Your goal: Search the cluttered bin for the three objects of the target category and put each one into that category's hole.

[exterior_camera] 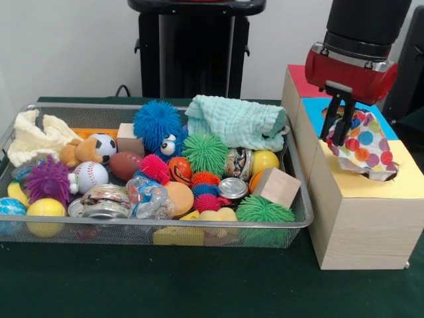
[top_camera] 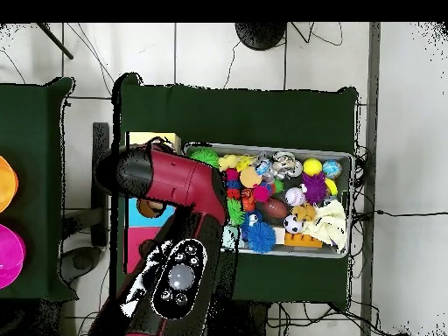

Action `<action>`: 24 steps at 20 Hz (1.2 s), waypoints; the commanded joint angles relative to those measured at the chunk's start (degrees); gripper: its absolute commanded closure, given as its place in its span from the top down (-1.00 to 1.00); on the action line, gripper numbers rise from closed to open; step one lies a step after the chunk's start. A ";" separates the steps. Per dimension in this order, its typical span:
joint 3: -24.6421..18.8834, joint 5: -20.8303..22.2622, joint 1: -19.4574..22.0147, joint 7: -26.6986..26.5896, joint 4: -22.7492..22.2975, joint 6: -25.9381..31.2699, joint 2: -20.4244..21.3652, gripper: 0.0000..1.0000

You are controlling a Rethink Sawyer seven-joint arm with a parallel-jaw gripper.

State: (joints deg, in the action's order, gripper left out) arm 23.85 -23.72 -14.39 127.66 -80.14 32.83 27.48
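Observation:
A white cloth with coloured polka dots (exterior_camera: 366,147) hangs half into the hole on the yellow top of the wooden box (exterior_camera: 361,218), right of the bin. My gripper (exterior_camera: 338,140) is right above its upper left corner, fingers close together and pinching the fabric. In the wire bin (exterior_camera: 301,199) lie a mint green cloth (exterior_camera: 235,122) at the back right and a cream cloth (exterior_camera: 36,136) at the back left. From overhead my arm (top_camera: 175,179) covers the box and the gripper; the cream cloth (top_camera: 328,223) shows in the bin (top_camera: 271,149).
The bin is packed with spiky balls, a baseball (exterior_camera: 89,175), a soccer ball (exterior_camera: 103,146), cans (exterior_camera: 233,188), a wooden cube (exterior_camera: 276,187) and a soft bear. The box top also has blue (exterior_camera: 311,109) and red (exterior_camera: 301,79) sections behind the yellow one.

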 commanded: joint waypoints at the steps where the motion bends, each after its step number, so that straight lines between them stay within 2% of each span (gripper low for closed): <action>1: -4.51 -3.24 -1.08 16.36 -0.87 4.71 -5.16 -1.00; 4: -5.29 -4.34 -1.75 16.92 -1.32 7.57 -5.55 -1.00; 12: -5.33 -7.03 -3.20 17.76 -2.29 2.54 -8.45 -1.00; 22: -3.61 -5.64 -3.18 13.67 -1.17 -1.08 -11.23 -1.00; 23: -3.88 -5.17 -2.90 12.48 -1.13 -0.74 -11.10 1.00; 24: -4.16 -5.07 -2.63 11.95 -1.03 -0.45 -11.04 1.00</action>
State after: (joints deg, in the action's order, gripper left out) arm 24.10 -28.87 -18.24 127.90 -79.65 32.78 22.48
